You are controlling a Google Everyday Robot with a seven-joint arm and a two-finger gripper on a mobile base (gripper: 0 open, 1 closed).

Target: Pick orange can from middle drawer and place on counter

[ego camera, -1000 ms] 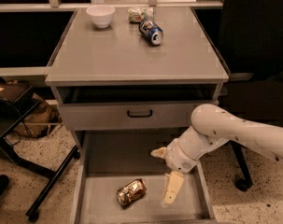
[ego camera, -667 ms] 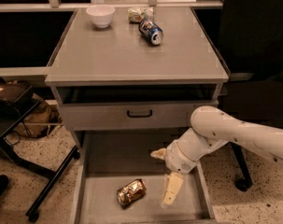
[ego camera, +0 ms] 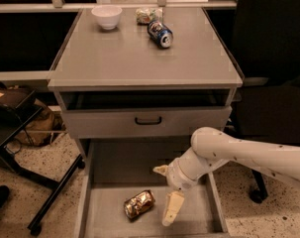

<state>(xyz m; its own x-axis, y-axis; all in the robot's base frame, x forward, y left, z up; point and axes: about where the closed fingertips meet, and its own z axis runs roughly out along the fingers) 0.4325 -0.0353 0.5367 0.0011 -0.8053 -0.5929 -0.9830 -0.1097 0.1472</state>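
The orange can (ego camera: pixel 139 204) lies on its side on the floor of the open middle drawer (ego camera: pixel 105 214), near its middle. My gripper (ego camera: pixel 165 192) hangs over the drawer just right of the can, not touching it. Its fingers are spread: one cream finger (ego camera: pixel 173 208) points down beside the can, the other (ego camera: pixel 161 169) points left above it. The gripper holds nothing. The white arm (ego camera: pixel 243 155) comes in from the right. The grey counter (ego camera: pixel 144 58) spans the cabinet top above.
On the counter stand a white bowl (ego camera: pixel 107 16), a dark blue can (ego camera: pixel 160 33) on its side and a pale snack packet (ego camera: pixel 146 15). A grey drawer front with a black handle (ego camera: pixel 148 120) sits above the open drawer. A black wheeled table (ego camera: pixel 45 192) stands at left.
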